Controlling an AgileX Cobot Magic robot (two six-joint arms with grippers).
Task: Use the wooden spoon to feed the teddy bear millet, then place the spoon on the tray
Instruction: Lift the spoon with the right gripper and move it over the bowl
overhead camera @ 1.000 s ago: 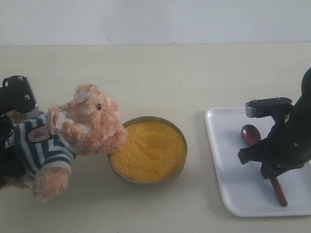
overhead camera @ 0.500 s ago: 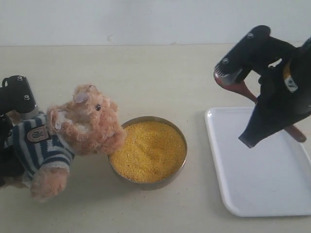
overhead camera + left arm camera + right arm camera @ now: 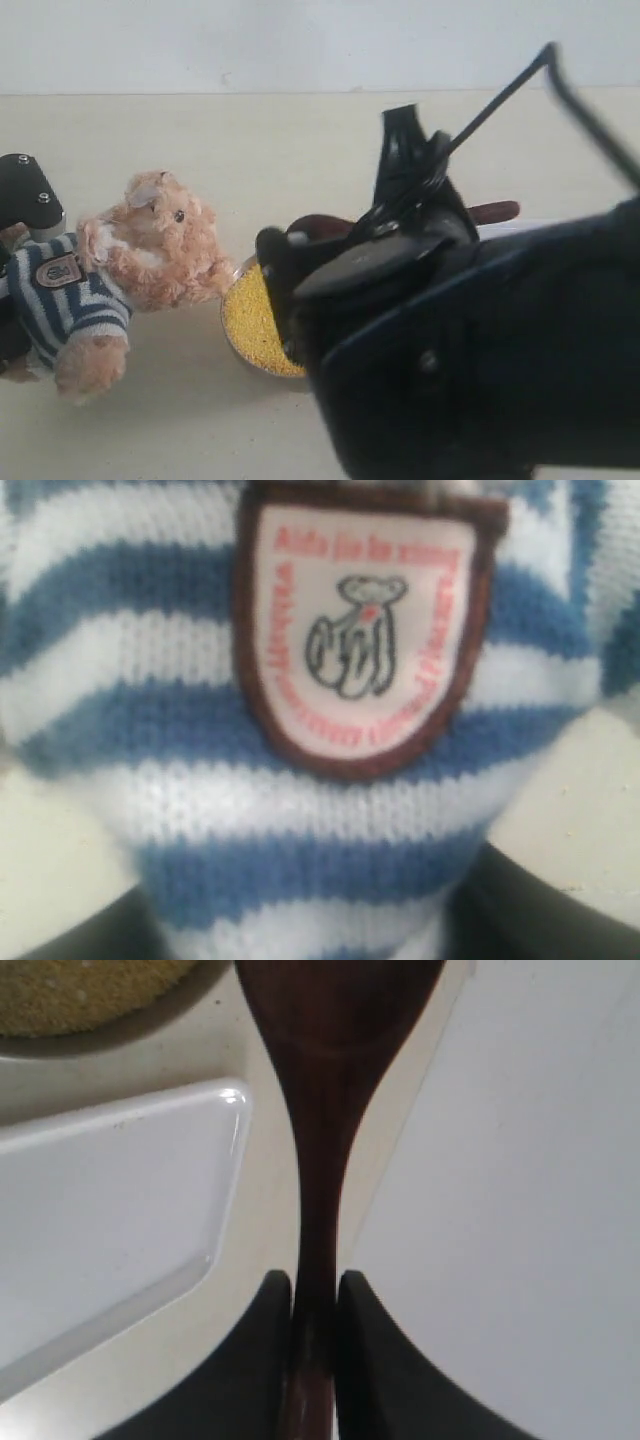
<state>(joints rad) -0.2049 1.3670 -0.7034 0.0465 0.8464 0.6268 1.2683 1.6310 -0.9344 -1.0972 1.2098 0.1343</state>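
So, exterior view first: the teddy bear (image 3: 150, 245) is at the left of the bench (image 3: 300, 140), tilted, its snout just beside the rim of the metal bowl (image 3: 238, 345); the millet (image 3: 250, 315) fills that bowl, but only its left part shows; the right arm (image 3: 480, 350) looms huge and dark in the foreground and covers the rest; the wooden spoon (image 3: 495, 211) pokes out from behind it, handle end pointing right; the left arm (image 3: 25, 195) sits just behind the bear's back; can't make out either pincer's tips from here.

Left wrist view: pretty much all striped shirt (image 3: 300, 810), navy and white, with the badge (image 3: 365, 630) near the middle; the left pincer (image 3: 300, 920) shows as two dark shapes either side of the shirt, which narrows between them, so it looks clamped on the bear's torso.

Right wrist view: the right pincer (image 3: 312, 1290) is pinched tight on the spoon's thin handle, fingers (image 3: 262, 1360) touching it on both sides; the spoon hangs above the bench, its oval end cut off by the frame; the tray (image 3: 110, 1210) lies below with two rounded corners showing; a bit of millet sits just beyond it.
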